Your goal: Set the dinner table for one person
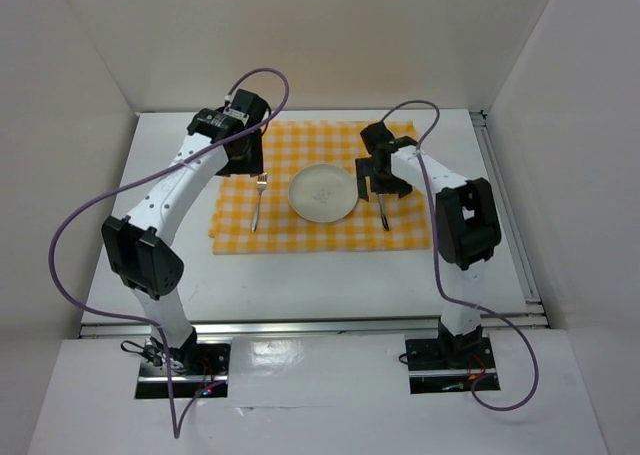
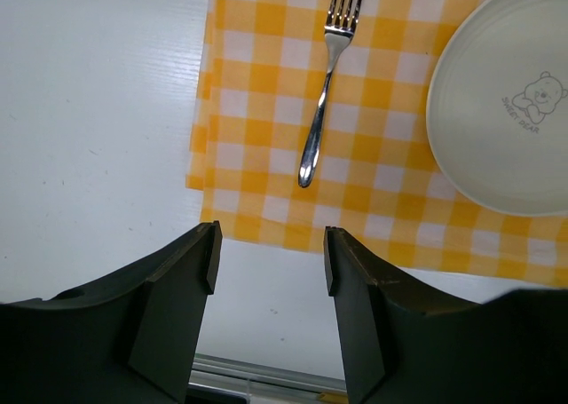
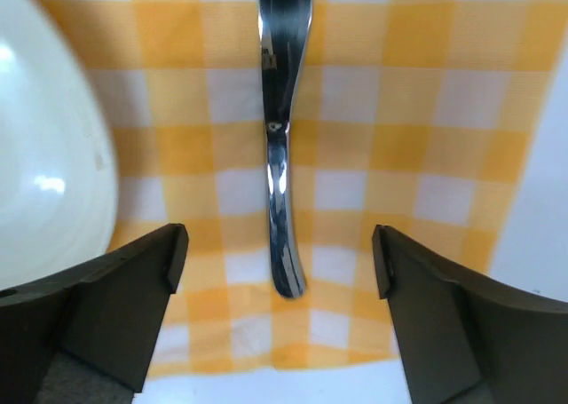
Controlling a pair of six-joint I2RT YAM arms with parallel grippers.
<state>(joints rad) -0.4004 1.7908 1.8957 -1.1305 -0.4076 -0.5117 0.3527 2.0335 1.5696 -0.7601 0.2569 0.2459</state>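
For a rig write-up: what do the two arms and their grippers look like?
Both the left arm and right arm have white links with black joint housings, and a loose purple cable loops along each. The left gripper and right gripper have dark grey, angular, wedge-shaped fingers.

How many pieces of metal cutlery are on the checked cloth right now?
2. A silver metal fork lies on the yellow-and-white checked cloth, left of the round white plate; a second shiny metal utensil lies right of the plate, its head not visible. No others visible.
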